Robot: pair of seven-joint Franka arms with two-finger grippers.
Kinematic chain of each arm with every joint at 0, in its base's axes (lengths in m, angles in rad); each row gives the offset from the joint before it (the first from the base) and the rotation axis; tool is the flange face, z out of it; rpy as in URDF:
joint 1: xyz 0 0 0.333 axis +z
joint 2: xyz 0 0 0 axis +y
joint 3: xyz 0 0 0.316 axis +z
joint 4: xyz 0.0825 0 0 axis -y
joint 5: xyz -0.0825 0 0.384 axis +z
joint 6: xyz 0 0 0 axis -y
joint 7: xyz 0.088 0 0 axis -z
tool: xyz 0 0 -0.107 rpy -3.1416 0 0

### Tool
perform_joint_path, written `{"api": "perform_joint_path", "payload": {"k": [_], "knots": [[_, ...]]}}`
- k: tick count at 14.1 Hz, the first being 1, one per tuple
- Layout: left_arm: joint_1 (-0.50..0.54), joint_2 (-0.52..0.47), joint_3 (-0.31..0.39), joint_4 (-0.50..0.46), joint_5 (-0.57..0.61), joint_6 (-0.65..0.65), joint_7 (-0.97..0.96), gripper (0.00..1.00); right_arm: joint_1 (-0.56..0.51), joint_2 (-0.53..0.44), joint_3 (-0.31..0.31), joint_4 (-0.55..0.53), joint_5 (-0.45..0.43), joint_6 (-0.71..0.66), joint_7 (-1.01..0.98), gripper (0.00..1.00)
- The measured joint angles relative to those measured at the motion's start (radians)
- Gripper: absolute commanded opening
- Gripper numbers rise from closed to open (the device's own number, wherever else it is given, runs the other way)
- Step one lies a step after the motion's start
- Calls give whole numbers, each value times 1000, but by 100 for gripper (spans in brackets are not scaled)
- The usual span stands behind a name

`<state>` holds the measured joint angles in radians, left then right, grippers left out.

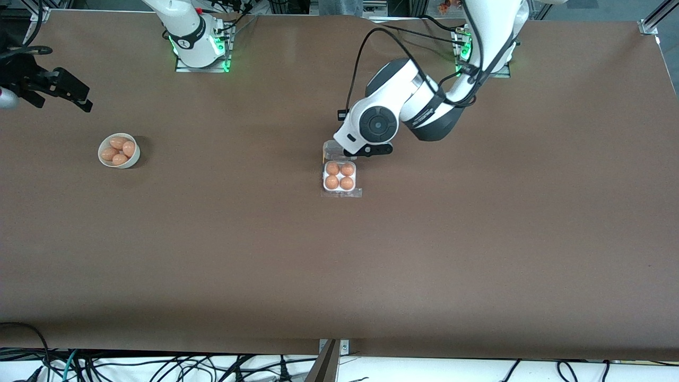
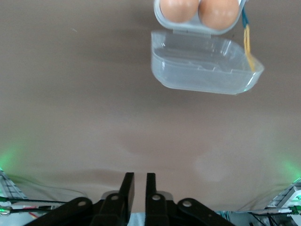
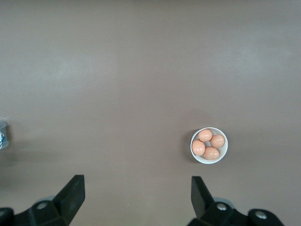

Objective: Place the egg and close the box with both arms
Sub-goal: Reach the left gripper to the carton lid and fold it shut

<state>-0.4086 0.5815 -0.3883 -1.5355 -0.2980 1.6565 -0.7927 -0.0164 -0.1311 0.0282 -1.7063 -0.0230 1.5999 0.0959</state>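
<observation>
The box (image 1: 339, 177) sits mid-table, its white tray holding several brown eggs (image 1: 339, 175). Its clear lid (image 1: 333, 150) lies open flat on the table, farther from the front camera than the tray. My left gripper (image 1: 371, 150) hovers high over the table beside the lid. In the left wrist view the left gripper (image 2: 139, 176) is shut and empty, with the lid (image 2: 202, 66) and the tray's edge (image 2: 197, 26) ahead of it. My right gripper (image 1: 74, 93) waits open and empty at the right arm's end of the table, and shows the same in the right wrist view (image 3: 138, 181).
A round white bowl (image 1: 119, 150) with several brown eggs stands near the right gripper; it also shows in the right wrist view (image 3: 209, 145). A yellow and blue cord (image 2: 247, 42) lies beside the lid. The arm bases stand along the table's edge farthest from the front camera.
</observation>
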Motion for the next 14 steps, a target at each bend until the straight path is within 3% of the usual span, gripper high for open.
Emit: {"api": "perform_joint_path", "payload": {"k": [1,6,14], "knots": [[-8,22,0,4,-7,10,0,6,0,4,0,1,0,0,0,100],[-48,101,0,26,-8,137,-46,6,0,10,-4,4,0,0,2,100],[-58,140,52,61,12,186,-52,6,-14,17,-4,4,0,1,3,100]]}}
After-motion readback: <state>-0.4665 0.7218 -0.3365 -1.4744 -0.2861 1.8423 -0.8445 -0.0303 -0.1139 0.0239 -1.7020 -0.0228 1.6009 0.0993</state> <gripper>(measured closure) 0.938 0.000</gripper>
